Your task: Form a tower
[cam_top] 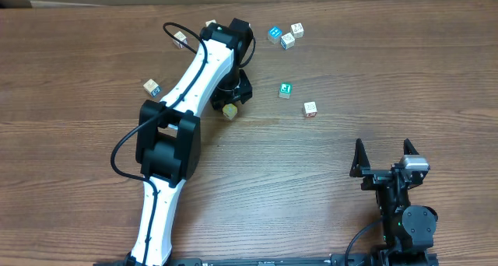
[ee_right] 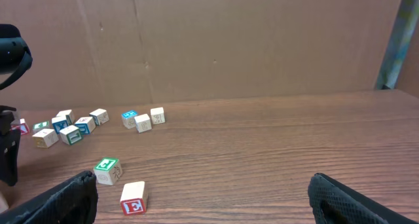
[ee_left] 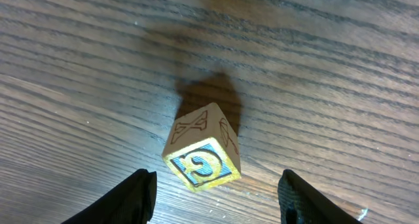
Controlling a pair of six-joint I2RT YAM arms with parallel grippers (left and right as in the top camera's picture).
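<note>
A tower is out of view; only single cubes show. My left gripper point(cam_top: 232, 101) reaches to the table's middle back and hangs over one pale cube point(cam_top: 230, 110). In the left wrist view that cube point(ee_left: 201, 149) has a yellow-edged blue letter face and brown line drawings, and it rests on the wood. The black fingers point(ee_left: 141, 194) stand apart on either side and touch nothing. My right gripper point(cam_top: 384, 153) waits near the front right, open and empty, also seen in its own wrist view point(ee_right: 203, 185).
Loose cubes lie scattered: a green-faced cube point(cam_top: 285, 89), a red-lettered cube point(cam_top: 310, 109), three at the back right point(cam_top: 287, 39), and some left of the arm point(cam_top: 152, 86). The right wrist view shows the red E cube point(ee_right: 133, 198) closest. A cardboard wall point(ee_right: 209, 40) backs the table.
</note>
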